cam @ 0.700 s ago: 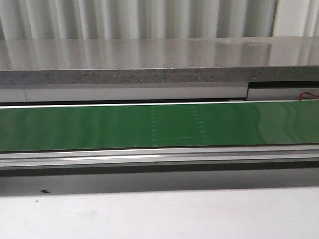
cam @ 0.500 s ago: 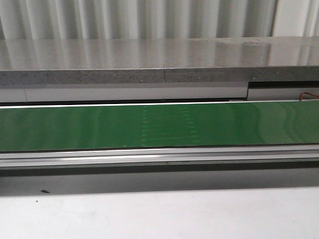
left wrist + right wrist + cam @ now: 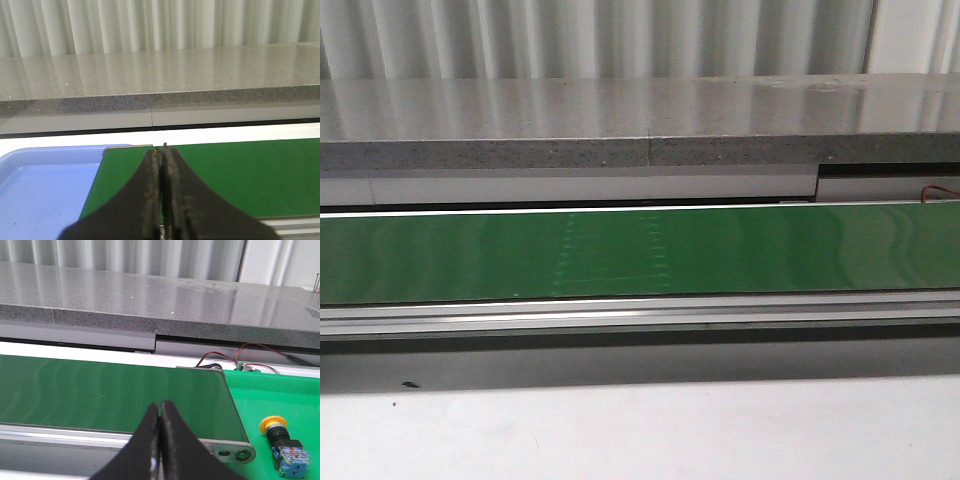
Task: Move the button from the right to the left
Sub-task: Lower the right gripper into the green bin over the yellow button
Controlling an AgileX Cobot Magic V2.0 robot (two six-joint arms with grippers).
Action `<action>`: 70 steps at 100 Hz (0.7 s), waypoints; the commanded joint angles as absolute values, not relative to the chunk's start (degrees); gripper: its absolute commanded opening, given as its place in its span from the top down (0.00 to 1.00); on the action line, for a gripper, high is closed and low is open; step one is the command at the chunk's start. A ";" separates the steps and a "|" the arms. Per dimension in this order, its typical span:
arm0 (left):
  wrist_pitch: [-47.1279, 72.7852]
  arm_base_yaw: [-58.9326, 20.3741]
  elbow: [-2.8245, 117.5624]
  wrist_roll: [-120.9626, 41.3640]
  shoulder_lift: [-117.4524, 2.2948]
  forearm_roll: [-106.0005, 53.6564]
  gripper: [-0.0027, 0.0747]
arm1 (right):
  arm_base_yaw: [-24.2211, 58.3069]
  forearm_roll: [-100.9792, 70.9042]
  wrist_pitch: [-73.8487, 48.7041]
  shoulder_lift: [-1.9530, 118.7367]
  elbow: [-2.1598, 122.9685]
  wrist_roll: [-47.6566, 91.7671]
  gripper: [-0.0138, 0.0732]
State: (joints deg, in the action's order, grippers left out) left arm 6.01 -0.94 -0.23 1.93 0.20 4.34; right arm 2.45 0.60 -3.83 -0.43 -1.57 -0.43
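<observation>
The button (image 3: 283,443), with a yellow mushroom cap, black collar and blue contact block, lies on a bright green mat (image 3: 280,395) just past the right end of the conveyor. It shows only in the right wrist view. My right gripper (image 3: 160,404) is shut and empty, over the near edge of the green conveyor belt (image 3: 110,395), well to the left of the button. My left gripper (image 3: 160,147) is shut and empty over the belt's left end (image 3: 240,170). Neither gripper shows in the front view.
A blue tray (image 3: 45,185) sits beside the left end of the belt. A grey stone ledge (image 3: 640,120) runs behind the belt (image 3: 640,255). Red and black wires (image 3: 240,357) lie behind the mat. A metal rail (image 3: 640,318) edges the belt's front.
The faint dotted pattern on the belt has shifted to the left in the front view, so the belt is running leftward. No arm or object has come into that view.
</observation>
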 commanded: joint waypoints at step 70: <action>1.60 -1.52 -2.36 2.14 2.06 4.34 0.99 | 1.98 2.22 -33.45 15.09 27.57 -0.45 0.92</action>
